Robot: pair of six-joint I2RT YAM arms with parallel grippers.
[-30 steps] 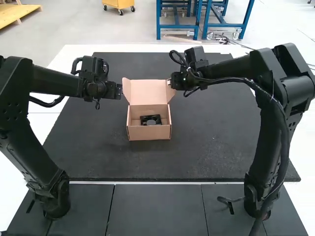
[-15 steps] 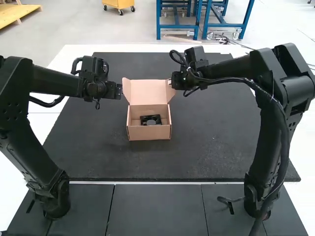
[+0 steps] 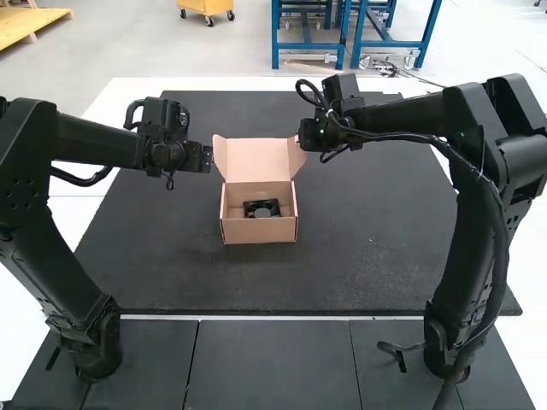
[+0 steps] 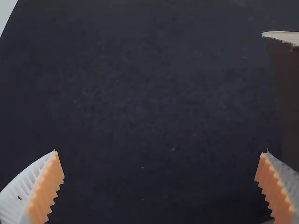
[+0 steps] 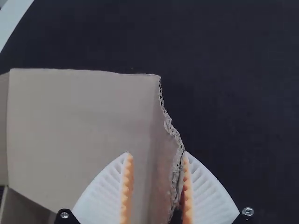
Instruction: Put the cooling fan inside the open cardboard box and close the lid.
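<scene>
Our right gripper (image 5: pixel 155 158) is partly open around the side flap (image 5: pixel 166 140) of the lid (image 3: pixel 256 159); our left gripper (image 4: pixel 159 158) hangs wide open and empty over the mat (image 4: pixel 140 70), beside the lid's other edge. The cooling fan (image 3: pixel 259 207) already lies in the cardboard box (image 3: pixel 259 229), so we judge that only closing the upright lid remains. Since a second ago our right wrist has risen slightly, while the left has held still.

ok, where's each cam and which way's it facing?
High view: fixed above, behind robot, looking down at cardboard box with cooling fan; left arm and right arm show.
Left wrist view: on wrist, facing mat; open left tool shows.
Right wrist view: on wrist, facing lid; right tool is partly open around its side flap.
Shared: high and right wrist see the lid.
</scene>
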